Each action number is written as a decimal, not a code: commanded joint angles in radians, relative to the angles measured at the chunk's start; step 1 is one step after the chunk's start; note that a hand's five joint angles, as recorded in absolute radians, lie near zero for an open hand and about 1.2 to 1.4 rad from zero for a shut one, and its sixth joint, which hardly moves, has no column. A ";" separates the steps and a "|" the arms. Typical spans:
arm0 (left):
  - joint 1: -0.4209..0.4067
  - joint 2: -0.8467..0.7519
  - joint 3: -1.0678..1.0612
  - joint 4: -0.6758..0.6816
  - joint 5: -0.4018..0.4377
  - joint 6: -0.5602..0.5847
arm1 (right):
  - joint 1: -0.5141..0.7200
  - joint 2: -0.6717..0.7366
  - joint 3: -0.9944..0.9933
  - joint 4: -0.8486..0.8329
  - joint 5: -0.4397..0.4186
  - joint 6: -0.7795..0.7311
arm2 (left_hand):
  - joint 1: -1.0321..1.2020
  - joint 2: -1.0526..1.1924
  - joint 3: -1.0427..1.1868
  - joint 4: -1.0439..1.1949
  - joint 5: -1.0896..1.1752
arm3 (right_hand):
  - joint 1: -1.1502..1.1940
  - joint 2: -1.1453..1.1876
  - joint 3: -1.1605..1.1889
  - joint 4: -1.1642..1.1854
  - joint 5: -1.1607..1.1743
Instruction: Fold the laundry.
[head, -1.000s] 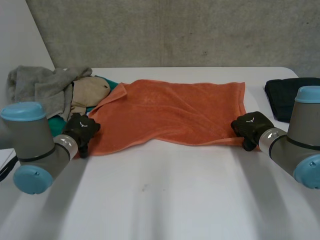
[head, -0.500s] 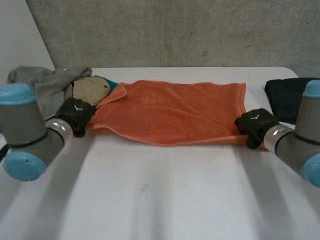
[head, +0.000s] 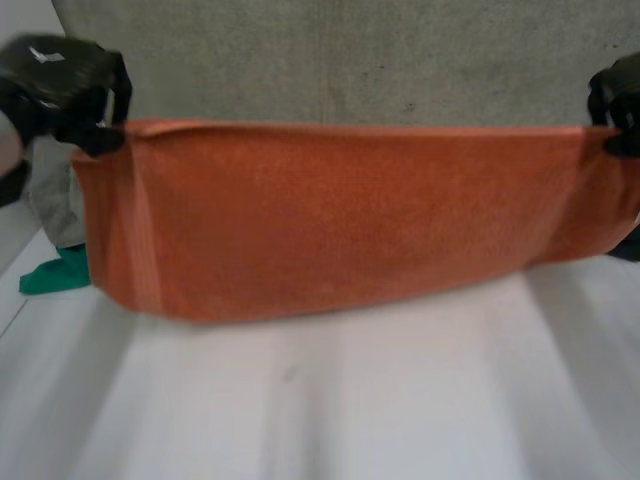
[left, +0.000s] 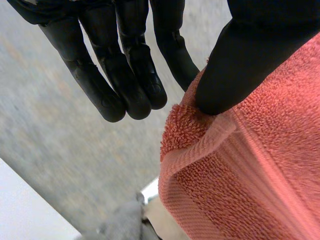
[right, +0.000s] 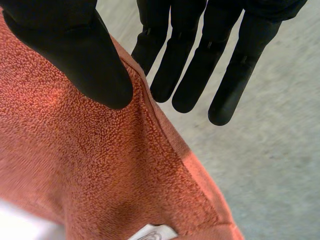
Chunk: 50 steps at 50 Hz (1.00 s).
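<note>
**Item under work.** An orange terry-cloth towel (head: 340, 230) is held up above the white desk (head: 320, 410) and stretched wide across the middle of the frame. Whether its lower edge touches the desk cannot be told.

**Hands.** The left hand (head: 60, 85) is at the upper left of the frame, on one top corner of the towel. The right hand (head: 618, 95) is at the upper right, on the other top corner.
- **Left wrist view:** the corner is pinched between the thumb (left: 235, 70) and the nearest of the fingers (left: 172, 55). The other fingers are straight, close together and clear of the cloth.
- **Right wrist view:** the towel's edge is likewise pinched under the thumb against the nearest finger. The rest are extended, slightly spread and off the cloth.

**Progress.** No fold is seen in the towel. It is judged to be at the spreading stage, with every fold yet to be made. At the left edge of the frame a crumpled green cloth (head: 55, 272) and a grey garment (head: 48, 205) lie unfolded, so most of the task is judged outstanding.
</note>
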 joint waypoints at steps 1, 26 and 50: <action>-0.064 -0.309 0.154 0.041 -0.051 0.036 | 0.043 0.183 -0.031 -0.027 0.018 -0.088 | 0.239 0.200 0.207 0.203 0.237 | 0.261 0.222 0.204 0.199 0.215; -0.066 -0.482 0.636 0.467 -0.135 -0.261 | 0.106 0.284 -0.315 -0.733 0.199 0.245 | 0.239 0.200 0.207 0.203 0.237 | 0.261 0.222 0.204 0.199 0.215; 0.037 -0.560 0.002 0.512 -0.016 -0.011 | 0.076 0.453 0.300 -0.645 0.042 0.185 | 0.239 0.200 0.207 0.203 0.237 | 0.177 0.138 0.119 0.114 0.130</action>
